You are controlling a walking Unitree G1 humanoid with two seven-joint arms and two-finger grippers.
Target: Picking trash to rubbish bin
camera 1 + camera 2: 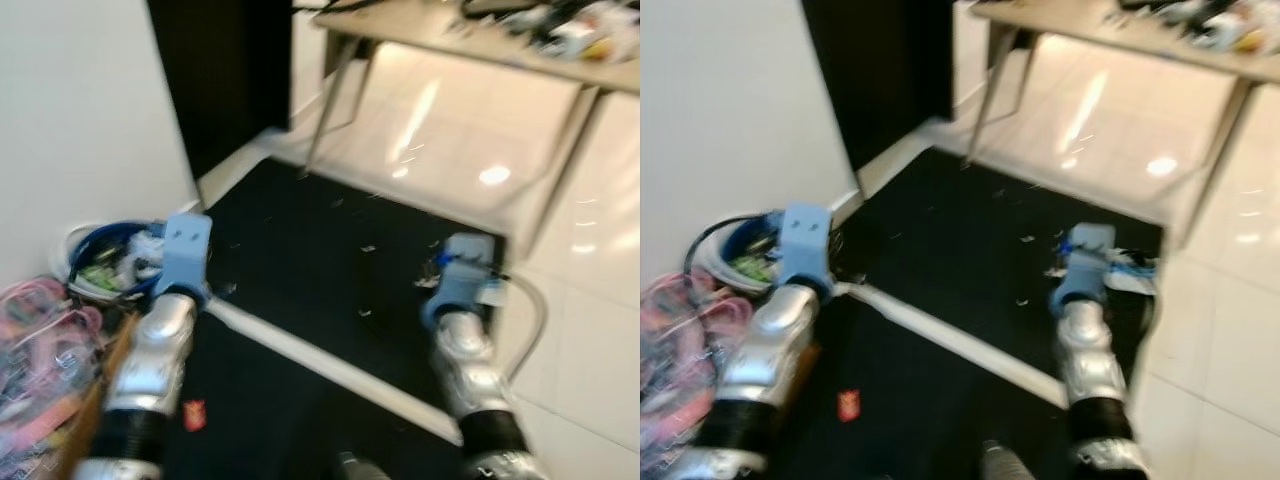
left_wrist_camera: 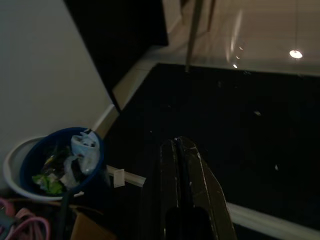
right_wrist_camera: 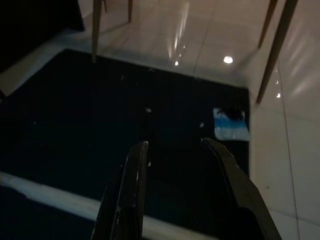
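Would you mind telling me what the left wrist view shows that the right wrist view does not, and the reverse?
The left wrist view alone has the blue rubbish bin with wrappers inside, standing by the white wall, and the left gripper with its fingers closed together. The right wrist view alone has the blue and white packet lying at the mat's edge beside the tiles, and the right gripper with its fingers spread apart. Both show the dark mat, the glossy tiled floor and thin table legs.

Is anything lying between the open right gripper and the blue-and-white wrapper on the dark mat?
Yes, a small white scrap. The right gripper is open above the dark mat, and the blue-and-white wrapper lies flat ahead at the mat's edge, beside a table leg.
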